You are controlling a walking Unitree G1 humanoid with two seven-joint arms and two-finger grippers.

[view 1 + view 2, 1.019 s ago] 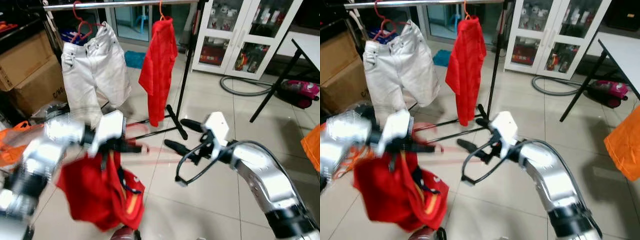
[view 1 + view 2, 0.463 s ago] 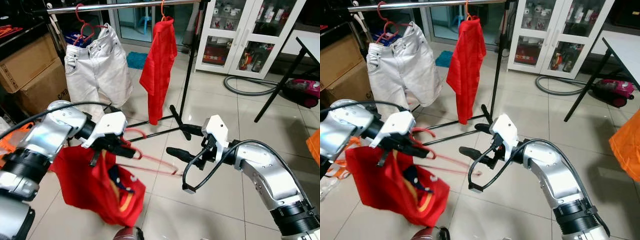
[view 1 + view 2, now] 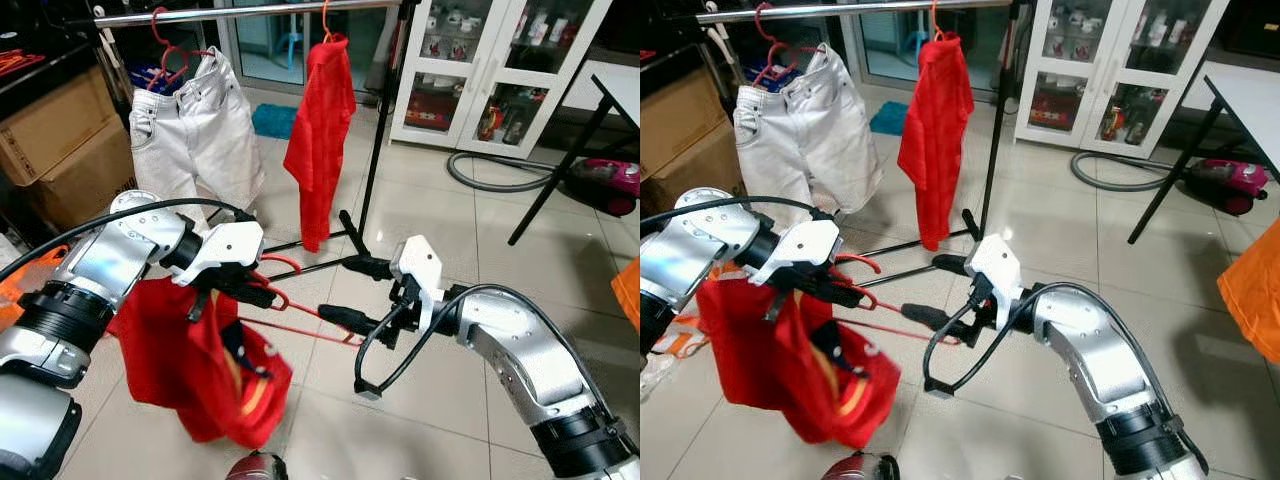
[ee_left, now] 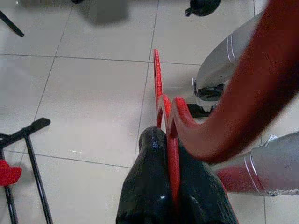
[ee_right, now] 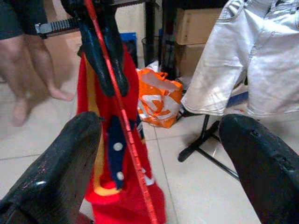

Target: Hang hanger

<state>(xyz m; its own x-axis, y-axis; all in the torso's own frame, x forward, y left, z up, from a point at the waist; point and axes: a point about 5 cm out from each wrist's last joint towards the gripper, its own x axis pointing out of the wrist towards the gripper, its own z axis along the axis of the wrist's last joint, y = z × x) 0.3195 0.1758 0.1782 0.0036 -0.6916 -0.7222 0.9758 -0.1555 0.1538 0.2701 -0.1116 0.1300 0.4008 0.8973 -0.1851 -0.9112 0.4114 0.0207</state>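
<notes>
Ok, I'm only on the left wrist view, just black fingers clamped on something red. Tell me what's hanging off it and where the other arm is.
Observer: The left gripper is shut on a red hanger, and a red garment droops from it below the arm.
Operator: Now the right arm.
Observer: The right gripper is open at the hanger's far end, with the hanger's thin bar running between its fingers and not clamped.
Operator: Give me the rail.
Observer: The rail is ahead and higher, holding white shorts toward the left and a red shirt further right, with bare rail between them.
</notes>
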